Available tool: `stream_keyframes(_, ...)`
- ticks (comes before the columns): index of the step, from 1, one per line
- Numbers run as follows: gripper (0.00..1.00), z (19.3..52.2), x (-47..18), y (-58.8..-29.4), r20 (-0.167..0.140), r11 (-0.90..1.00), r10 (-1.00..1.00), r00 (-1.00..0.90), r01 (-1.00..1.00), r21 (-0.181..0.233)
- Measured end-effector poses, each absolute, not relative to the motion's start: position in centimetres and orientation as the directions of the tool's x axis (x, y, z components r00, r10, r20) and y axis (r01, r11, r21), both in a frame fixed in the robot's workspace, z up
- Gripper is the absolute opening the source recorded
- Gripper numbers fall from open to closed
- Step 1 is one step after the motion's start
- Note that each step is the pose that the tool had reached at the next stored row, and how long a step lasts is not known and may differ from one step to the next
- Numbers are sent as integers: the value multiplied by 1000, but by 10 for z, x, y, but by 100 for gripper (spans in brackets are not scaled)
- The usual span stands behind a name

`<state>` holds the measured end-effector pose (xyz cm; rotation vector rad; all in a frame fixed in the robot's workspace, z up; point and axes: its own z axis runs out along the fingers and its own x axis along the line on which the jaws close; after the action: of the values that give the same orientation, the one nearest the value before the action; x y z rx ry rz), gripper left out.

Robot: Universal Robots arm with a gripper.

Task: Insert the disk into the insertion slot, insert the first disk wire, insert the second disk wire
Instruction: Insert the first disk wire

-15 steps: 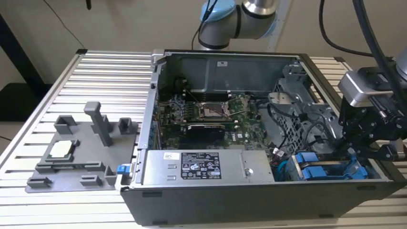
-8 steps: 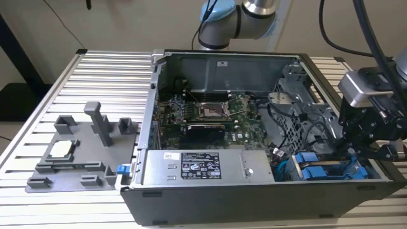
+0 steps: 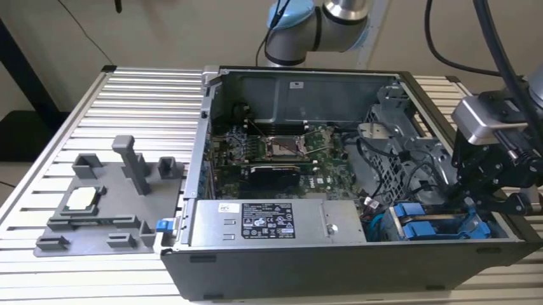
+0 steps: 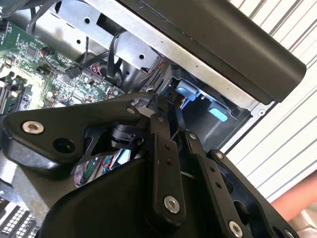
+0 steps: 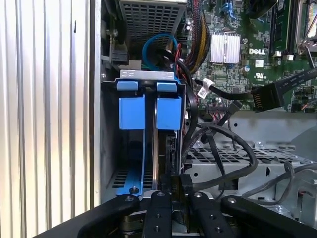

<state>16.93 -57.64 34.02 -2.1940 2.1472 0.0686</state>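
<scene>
The disk (image 5: 162,148) stands edge-on in its bright blue carrier (image 5: 169,112) inside the insertion slot of the grey drive cage (image 5: 147,74), beside a second blue-fronted carrier (image 5: 132,112). My gripper (image 5: 181,194) is right at the disk's near edge, its black fingers (image 5: 158,213) shut on a small black disk wire plug (image 5: 181,186). In the exterior view the gripper (image 3: 479,203) hangs over the blue carriers (image 3: 420,227) at the case's front corner on that view's right. The second wrist view has the fingers (image 4: 161,148) close together above the cage.
A loose black cable with a flat plug (image 5: 262,96) crosses just past the cage, and a blue cable (image 5: 158,44) loops behind it. The silver power-supply box (image 3: 263,222) and motherboard (image 3: 280,149) lie further in. A grey fixture (image 3: 102,203) sits on the slatted table.
</scene>
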Motion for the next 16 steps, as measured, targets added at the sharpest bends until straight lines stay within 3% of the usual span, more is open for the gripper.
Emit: stream_keyframes(16,19,333,167,-576,-81,-22,-996,24,-999,-26)
